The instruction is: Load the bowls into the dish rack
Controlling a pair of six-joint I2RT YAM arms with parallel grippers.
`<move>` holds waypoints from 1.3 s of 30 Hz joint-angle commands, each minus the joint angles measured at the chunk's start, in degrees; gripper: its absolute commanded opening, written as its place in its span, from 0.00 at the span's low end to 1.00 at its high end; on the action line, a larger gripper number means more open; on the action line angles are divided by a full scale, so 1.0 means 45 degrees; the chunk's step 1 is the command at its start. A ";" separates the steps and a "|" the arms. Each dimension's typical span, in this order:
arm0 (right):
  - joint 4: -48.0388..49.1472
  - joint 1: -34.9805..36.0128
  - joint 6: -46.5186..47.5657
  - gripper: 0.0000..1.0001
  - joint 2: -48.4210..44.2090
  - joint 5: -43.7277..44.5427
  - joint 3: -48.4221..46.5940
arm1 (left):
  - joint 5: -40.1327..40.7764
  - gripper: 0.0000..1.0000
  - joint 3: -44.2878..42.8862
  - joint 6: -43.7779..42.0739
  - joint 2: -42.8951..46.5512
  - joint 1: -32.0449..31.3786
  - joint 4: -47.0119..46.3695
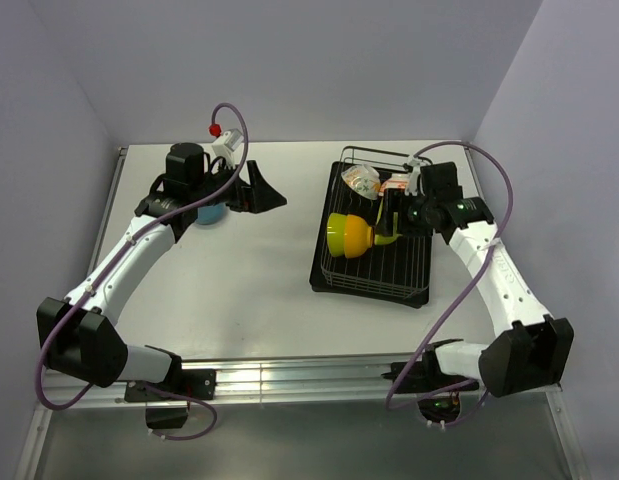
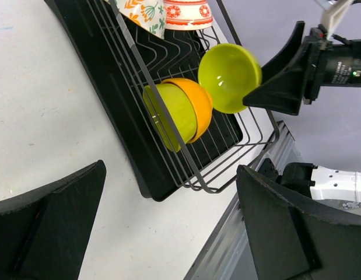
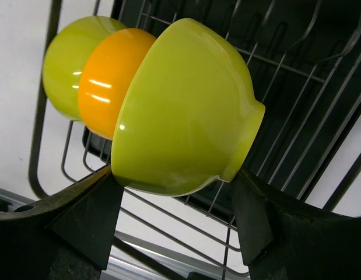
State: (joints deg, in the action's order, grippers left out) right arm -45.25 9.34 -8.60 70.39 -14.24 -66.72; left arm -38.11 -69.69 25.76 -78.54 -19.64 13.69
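Note:
The black wire dish rack [image 1: 414, 270] stands right of centre; it also shows in the left wrist view [image 2: 128, 116]. A lime green bowl [image 1: 338, 235] and an orange bowl [image 1: 360, 235] stand on edge in it, nested. My right gripper [image 1: 391, 232] is shut on the second lime green bowl [image 3: 186, 111], holding it on edge just beside the orange bowl [image 3: 104, 81]. A cream-white patterned bowl [image 1: 361, 180] and a red-marked bowl [image 1: 394, 185] sit at the rack's far end. The blue bowl [image 1: 211, 212] lies on the table, half hidden under my left arm. My left gripper [image 1: 267, 190] is open and empty.
The white table's near metal rail [image 1: 289, 380] runs in front of the rack. Grey walls close in the back and both sides. The right arm's purple cable [image 1: 489, 170] loops over the rack's far right corner.

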 commanded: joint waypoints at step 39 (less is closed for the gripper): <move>0.0135 0.0072 0.0368 0.64 0.2580 -0.1562 -0.0389 | -0.0340 1.00 -0.0216 -0.0568 0.0247 0.0028 0.0141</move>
State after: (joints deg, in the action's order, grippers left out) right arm -45.23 9.39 -7.16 81.97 -19.88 -66.72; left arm -38.76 -69.69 24.62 -78.52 -19.62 14.66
